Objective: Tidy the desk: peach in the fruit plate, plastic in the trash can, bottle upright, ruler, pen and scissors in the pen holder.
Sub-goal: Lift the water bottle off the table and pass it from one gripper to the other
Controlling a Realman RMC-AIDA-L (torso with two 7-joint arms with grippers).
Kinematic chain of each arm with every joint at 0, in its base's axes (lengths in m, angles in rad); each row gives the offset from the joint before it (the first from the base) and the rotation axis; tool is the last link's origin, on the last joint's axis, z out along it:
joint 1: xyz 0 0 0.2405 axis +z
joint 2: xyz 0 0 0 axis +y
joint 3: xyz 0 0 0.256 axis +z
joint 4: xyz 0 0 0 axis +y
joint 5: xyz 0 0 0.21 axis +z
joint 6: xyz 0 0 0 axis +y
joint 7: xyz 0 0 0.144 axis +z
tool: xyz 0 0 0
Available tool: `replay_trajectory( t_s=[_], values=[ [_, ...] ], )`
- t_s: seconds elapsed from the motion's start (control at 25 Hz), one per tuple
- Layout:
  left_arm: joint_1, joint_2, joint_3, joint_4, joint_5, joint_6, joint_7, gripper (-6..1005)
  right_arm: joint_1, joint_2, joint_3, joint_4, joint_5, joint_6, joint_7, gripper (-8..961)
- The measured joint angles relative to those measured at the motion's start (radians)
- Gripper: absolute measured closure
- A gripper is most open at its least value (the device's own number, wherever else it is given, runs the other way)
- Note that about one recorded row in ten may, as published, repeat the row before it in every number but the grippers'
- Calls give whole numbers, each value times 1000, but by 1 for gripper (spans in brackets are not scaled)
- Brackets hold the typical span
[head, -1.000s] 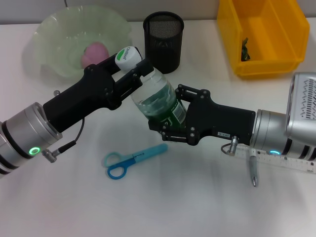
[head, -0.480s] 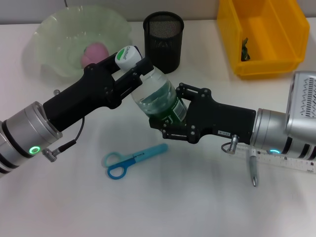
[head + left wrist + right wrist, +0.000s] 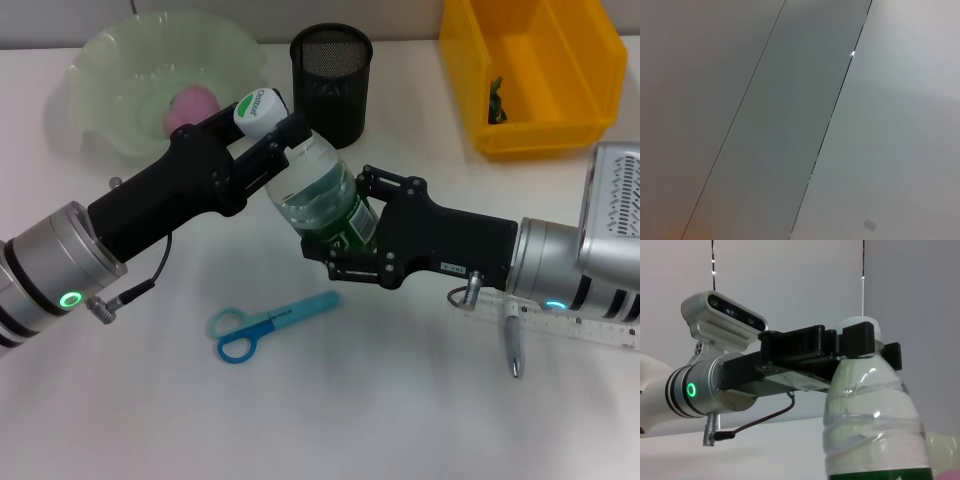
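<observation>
Both arms meet at the clear plastic bottle with a white cap and green label (image 3: 318, 198), which leans with its cap toward the pale green glass fruit plate (image 3: 110, 80) and sits just in front of the black mesh pen holder (image 3: 331, 68). The left gripper (image 3: 268, 140) reaches in from the plate side, its black fingers closed narrowly on the bottle's neck just under the cap; the right wrist view shows the same clamp at the neck (image 3: 860, 342). The right gripper (image 3: 345, 235) comes from the opposite side and is closed around the bottle's lower, labelled body. Nearer the robot than the bottle, the blue scissors (image 3: 262, 324) lie flat on the white desk (image 3: 330, 420). Beside the right arm lie the clear ruler (image 3: 560, 325) and the grey pen (image 3: 513, 345). A pink peach (image 3: 192, 106) rests in the plate.
</observation>
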Motion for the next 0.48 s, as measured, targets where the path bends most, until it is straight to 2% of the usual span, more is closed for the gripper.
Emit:
replay_trajectory(
  t_s=[0.48],
  values=[
    [-3,2,-6,-2,-1,-1,0,552,0,0,2,0,0,0,-3,158]
  ],
)
